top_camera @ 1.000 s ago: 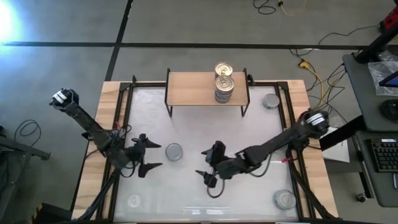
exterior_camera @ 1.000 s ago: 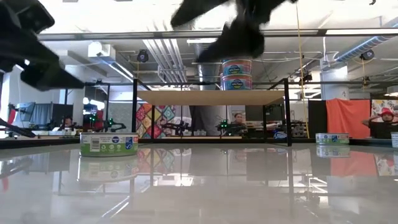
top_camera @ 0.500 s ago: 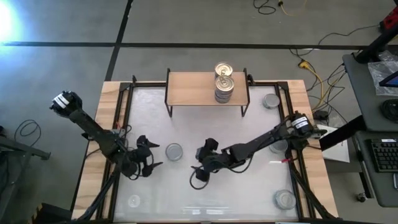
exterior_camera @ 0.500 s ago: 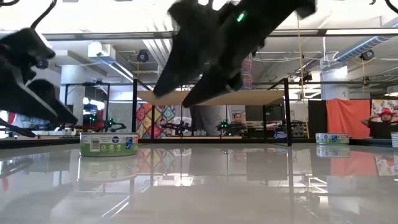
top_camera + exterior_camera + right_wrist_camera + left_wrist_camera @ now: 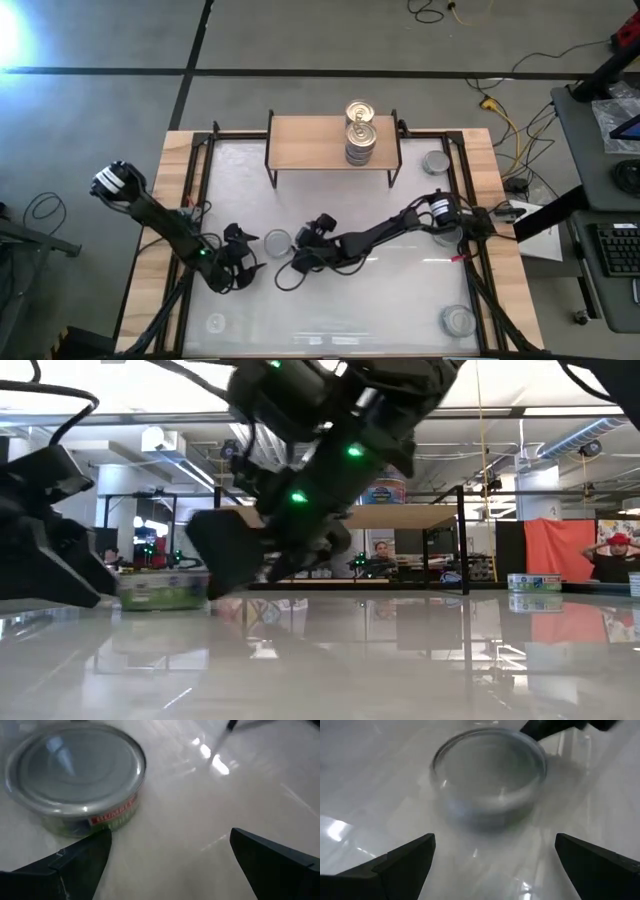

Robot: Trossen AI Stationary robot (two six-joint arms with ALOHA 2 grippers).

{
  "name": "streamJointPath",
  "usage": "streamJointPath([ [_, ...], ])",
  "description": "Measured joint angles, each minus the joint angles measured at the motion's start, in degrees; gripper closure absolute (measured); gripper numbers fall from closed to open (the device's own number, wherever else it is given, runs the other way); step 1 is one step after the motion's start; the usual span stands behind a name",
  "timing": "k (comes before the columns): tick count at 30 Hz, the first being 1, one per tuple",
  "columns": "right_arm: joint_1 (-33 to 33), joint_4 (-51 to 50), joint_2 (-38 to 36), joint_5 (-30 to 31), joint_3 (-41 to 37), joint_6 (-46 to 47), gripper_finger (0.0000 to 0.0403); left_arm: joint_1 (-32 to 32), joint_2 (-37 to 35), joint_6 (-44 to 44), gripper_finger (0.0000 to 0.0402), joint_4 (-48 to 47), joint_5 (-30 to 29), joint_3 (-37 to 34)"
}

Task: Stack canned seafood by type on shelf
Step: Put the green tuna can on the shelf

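Flanking a silver-topped tin [image 5: 278, 241] near the table's [image 5: 420, 300] middle, the left gripper [image 5: 246, 262] and the right gripper [image 5: 290, 268] both hang with fingers spread and nothing in them. On the shelf [image 5: 310, 143] a stack of gold-topped tins [image 5: 360, 133] stands at the right end. Three more silver tins lie apart: one by the shelf's right leg [image 5: 435, 161], one front right [image 5: 457, 321], one under the right arm.
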Motion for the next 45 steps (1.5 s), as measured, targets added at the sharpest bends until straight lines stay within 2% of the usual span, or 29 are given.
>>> streamJointPath([
  [6,-0.56,-5.46,2.22,1.31,5.45,-2.86,0.0003,4.20,2.41,2.36,0.0006,1.53,-1.03,0.01],
  [10,-0.46,-4.77,1.77,-4.08,7.20,-7.91,0.0003,5.34,0.04,4.75,0.0005,-2.17,-0.29,0.14],
  [13,-0.37,-6.15,0.71,-4.92,8.37,-10.15,0.0003,5.30,-3.54,5.48,0.0005,-6.52,2.15,0.09],
  [17,-1.74,-7.41,0.06,1.82,9.32,-10.44,0.0003,4.60,-8.36,4.64,0.0005,-13.05,5.64,0.07],
  [19,-2.69,-6.12,0.68,4.18,9.48,-10.42,0.0003,4.33,-10.53,3.39,0.0005,-17.07,5.58,0.07],
  [24,-4.18,-2.81,3.25,4.88,9.23,-8.11,0.0003,4.47,-14.11,0.25,0.0006,-22.93,-0.15,-0.15],
  [30,-3.38,-1.89,3.75,-1.07,9.54,-8.36,0.0003,4.46,-14.91,0.07,0.0006,-23.18,-2.73,-0.13],
  [35,0.29,-8.07,0.38,-5.41,9.81,-3.81,0.0003,4.94,-15.66,-1.46,0.0006,-26.07,-6.90,-0.09],
  [37,1.27,-11.43,-1.60,-5.23,9.77,-2.76,0.0003,4.94,-16.39,-1.64,0.0006,-26.12,-7.83,0.19],
  [41,1.17,-12.16,-2.65,-3.78,9.78,-2.45,0.0003,4.67,-18.30,-1.07,0.0006,-29.41,-3.43,1.46],
  [45,1.21,-11.73,-2.45,-4.75,9.65,-2.72,0.0003,2.33,-20.11,-1.75,0.0006,-34.03,7.60,4.12],
])
